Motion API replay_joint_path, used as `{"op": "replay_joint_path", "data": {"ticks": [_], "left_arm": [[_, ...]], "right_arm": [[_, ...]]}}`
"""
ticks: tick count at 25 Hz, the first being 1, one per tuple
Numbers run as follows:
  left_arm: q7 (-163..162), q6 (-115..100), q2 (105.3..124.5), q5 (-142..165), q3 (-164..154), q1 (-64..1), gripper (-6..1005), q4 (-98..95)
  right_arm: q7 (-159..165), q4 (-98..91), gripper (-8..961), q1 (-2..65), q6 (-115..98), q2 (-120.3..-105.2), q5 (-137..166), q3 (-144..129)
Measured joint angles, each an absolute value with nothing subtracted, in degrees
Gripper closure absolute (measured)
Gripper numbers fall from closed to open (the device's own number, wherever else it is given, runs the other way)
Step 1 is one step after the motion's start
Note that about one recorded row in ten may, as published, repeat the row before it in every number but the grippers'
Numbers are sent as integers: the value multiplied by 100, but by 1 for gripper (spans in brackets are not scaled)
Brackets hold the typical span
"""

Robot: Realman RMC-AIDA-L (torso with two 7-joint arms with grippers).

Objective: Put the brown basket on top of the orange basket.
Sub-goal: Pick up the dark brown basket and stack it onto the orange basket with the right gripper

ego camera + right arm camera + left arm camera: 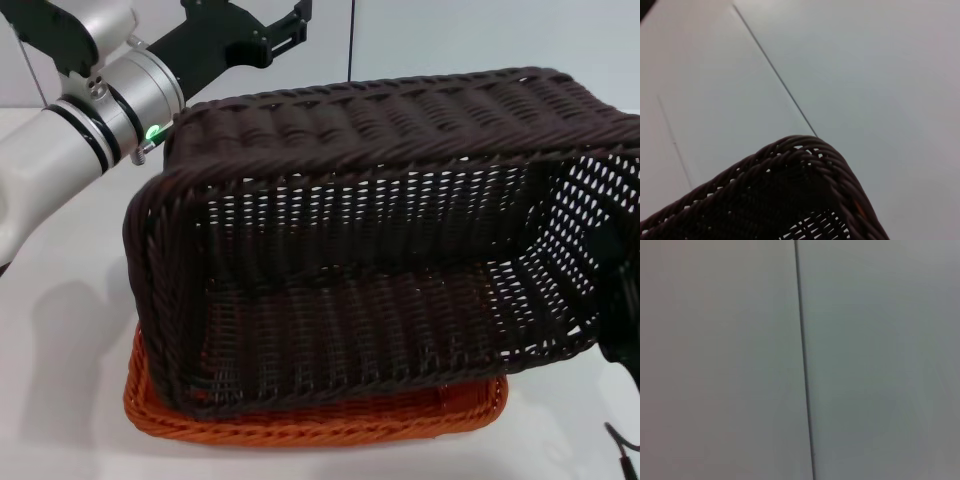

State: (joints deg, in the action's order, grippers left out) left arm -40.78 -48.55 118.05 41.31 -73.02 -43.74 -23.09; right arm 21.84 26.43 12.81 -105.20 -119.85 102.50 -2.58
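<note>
While the brown basket point(380, 240) tilts over the orange basket point(310, 415), the left gripper is open and the right one is nearly closed.

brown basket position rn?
Head view: the brown basket fills the centre, tilted with its opening toward the camera, lower edge over the orange basket lying beneath it.

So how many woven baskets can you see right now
2. The brown basket is tilted up on its side, its opening facing the camera. The orange basket lies flat underneath it, mostly covered. Anything behind the brown one would be hidden.
</note>
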Motion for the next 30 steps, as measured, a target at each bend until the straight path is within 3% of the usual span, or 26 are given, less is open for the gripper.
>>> {"op": "replay_joint_path", "data": {"ticks": [15,30], "left_arm": [[-4054,-4694,11813,4130,-7539,-4555,153,-2277],[-3949,-4622,11841,4131,-7752,-4577,153,-2288]], "right_arm": [[2306,3007,803,1133,-10040,-11983,10312,-493],[2450,3047,742,1070,-10007,-11954,10277,-689]]}}
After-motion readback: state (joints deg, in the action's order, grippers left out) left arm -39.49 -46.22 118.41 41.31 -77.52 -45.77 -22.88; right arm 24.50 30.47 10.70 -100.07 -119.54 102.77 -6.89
